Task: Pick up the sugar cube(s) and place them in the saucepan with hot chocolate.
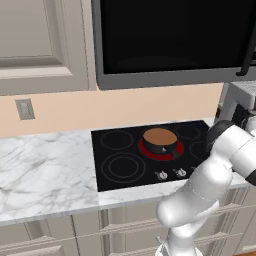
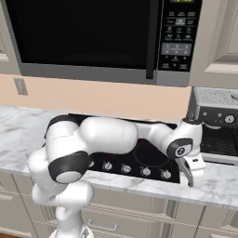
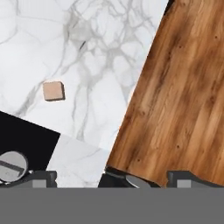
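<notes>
The saucepan, a small dark pan with a flat brown liquid surface, sits on a glowing red burner of the black cooktop. One small tan sugar cube lies on the white marble counter, just past the cooktop's corner. My gripper hangs fingers-down over the marble strip right of the cooktop, near the counter's front edge. It is open with nothing between its fingers. The cube lies up and to the left of them in the hand view, well apart. In the right base view my arm hides the saucepan.
A knob of the cooktop shows at the lower left of the hand view. Past the counter edge lies wooden floor. A coffee machine stands at the right, and a microwave hangs above the cooktop.
</notes>
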Available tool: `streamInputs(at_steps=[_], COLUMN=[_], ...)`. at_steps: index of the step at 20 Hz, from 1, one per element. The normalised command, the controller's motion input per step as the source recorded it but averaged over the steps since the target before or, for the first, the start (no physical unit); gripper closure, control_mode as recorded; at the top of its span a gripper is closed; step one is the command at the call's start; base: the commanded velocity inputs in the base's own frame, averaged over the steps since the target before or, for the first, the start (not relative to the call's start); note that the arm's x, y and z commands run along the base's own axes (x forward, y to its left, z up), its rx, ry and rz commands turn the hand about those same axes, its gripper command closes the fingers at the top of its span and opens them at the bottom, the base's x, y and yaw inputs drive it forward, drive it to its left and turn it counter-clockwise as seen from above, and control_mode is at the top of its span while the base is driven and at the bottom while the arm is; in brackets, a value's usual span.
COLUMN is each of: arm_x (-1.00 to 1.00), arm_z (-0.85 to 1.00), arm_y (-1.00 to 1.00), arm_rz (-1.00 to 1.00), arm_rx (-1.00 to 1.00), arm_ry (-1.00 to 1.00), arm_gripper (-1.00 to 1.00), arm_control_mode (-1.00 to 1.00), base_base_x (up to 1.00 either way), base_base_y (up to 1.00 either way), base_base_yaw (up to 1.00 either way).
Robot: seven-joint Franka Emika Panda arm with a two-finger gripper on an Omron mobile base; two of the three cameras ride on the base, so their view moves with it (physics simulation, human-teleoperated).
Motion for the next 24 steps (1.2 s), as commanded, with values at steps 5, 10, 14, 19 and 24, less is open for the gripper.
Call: streamInputs(at_steps=[5,10,14,19,24], arm_x=[0.39,0.29,0.09,0.11,0.15], arm_z=[-0.19,-0.18,-0.16,-0.02,-0.03], arm_y=[-0.37,-0.28,-0.21,-0.27,-0.08], arm_rz=[0.00,0.01,0.05,0.06,0.02], arm_rx=[0.00,0.03,0.11,0.16,0.09], arm_ry=[0.07,0.02,0.00,0.00,0.03], arm_gripper=[-1.00,-1.00,-1.00,-1.00,-1.00], arm_control_mode=[-1.00,-1.00,-1.00,-1.00,-1.00], base_base_x=[0.00,0.00,0.00,0.00,0.00], base_base_y=[0.00,0.00,0.00,0.00,0.00], base_base_yaw=[0.00,0.00,0.00,0.00,0.00])
